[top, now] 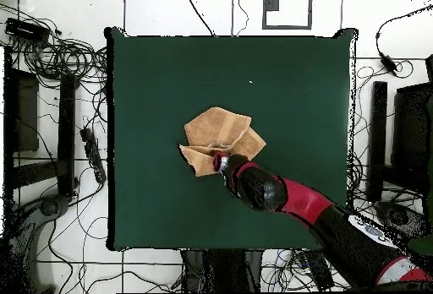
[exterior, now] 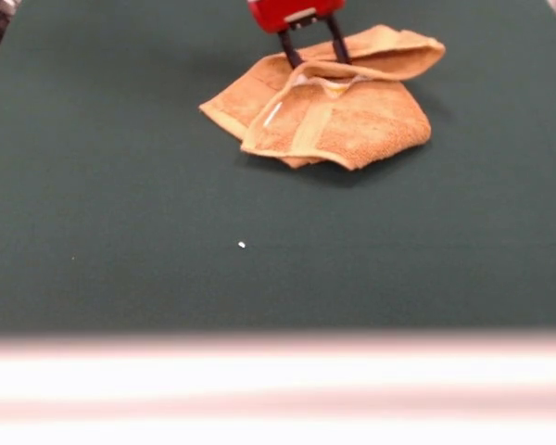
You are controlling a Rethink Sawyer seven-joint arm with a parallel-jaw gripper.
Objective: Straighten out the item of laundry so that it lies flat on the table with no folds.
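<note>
End effector (exterior: 313, 56) fingers spread apart, tips pressing into the far folded edge of the crumpled towel (exterior: 338, 116), which lies bunched near the middle of the green table (exterior: 120, 232), long axis running roughly across the front view.

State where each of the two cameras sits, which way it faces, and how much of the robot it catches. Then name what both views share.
Front view: sits low across the table, facing the robot; only the gripper shows, open, its two dark fingers coming down at the crumpled towel.
Overhead view: sits above the table, looking straight down, robot base at the bottom; the red and black arm reaches up from lower right to the towel.
Shared: towel, green table, gripper at the towel's robot-side edge.
</note>
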